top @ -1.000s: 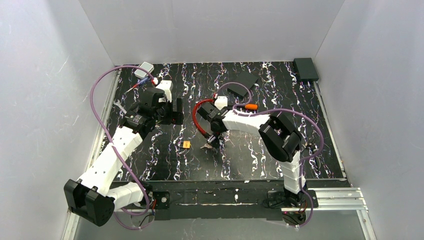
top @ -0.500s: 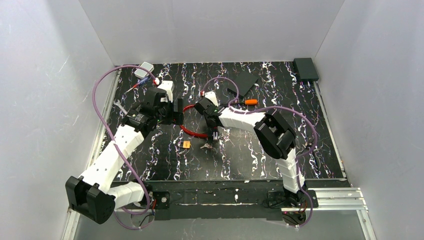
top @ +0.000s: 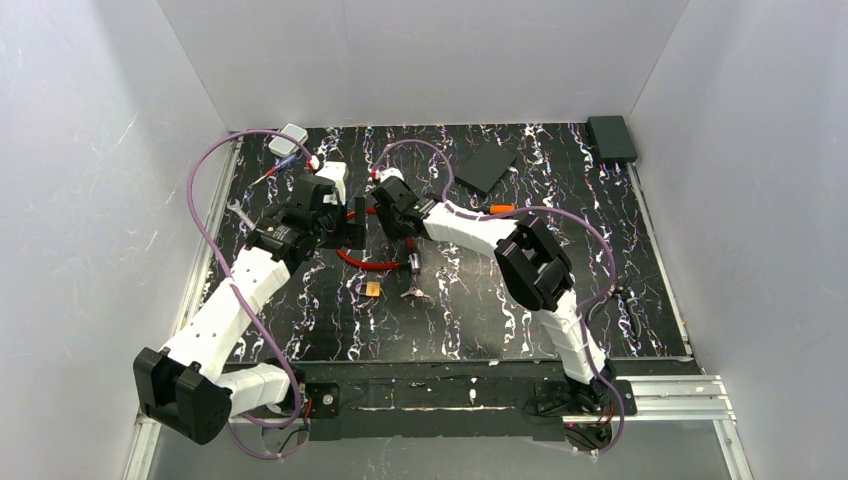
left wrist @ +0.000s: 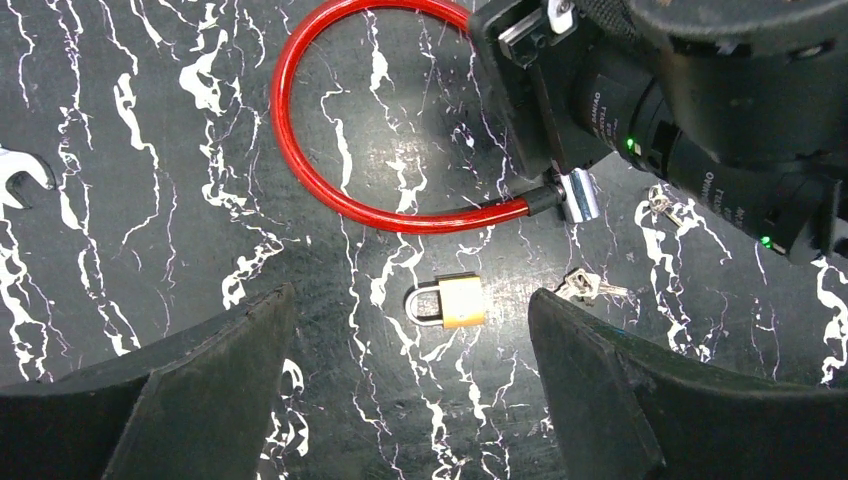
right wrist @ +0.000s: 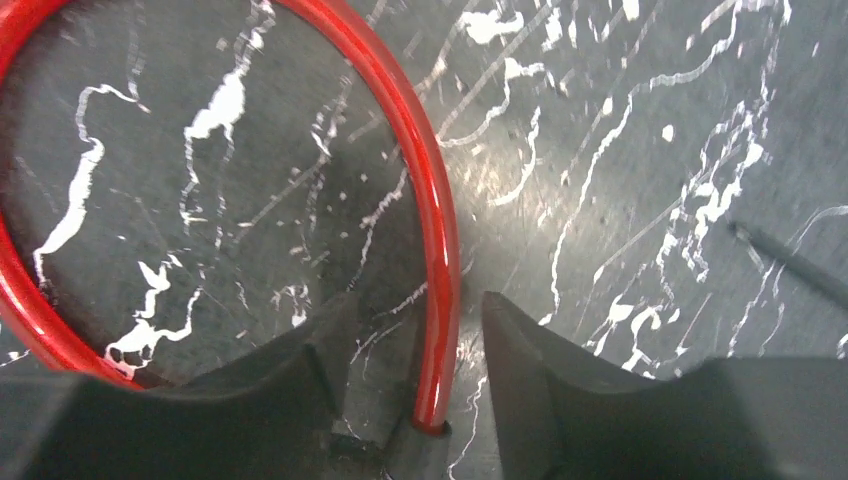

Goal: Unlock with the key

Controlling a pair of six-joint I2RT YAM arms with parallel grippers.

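— Just right of padlock (left wrist: pixel 447 302): key (left wrist: pixel 585 287). Tiny, silvery, bunched, flat on surface (left wrist: pixel 130 200), untouched.

— Noted: right hand (right wrist: pixel 415 305) apart, loosely astride red cable (right wrist: pixel 443 240); left hand (top: pixel 352 222) wide, empty, above padlock. Probably best: leave cable, descend squarely, pinch head, keep blade free.

A red cable loop lock (left wrist: pixel 279 100) curls across the top of the black, white-veined bench (left wrist: pixel 150 230). A small brass padlock (left wrist: pixel 455 302) lies flat just below it. A wrench (left wrist: pixel 20 175) pokes in at the left edge. Overhead, an orange-handled screwdriver (top: pixel 500 208) lies right of centre, and a black box (top: pixel 611 137) sits in the upper right corner.
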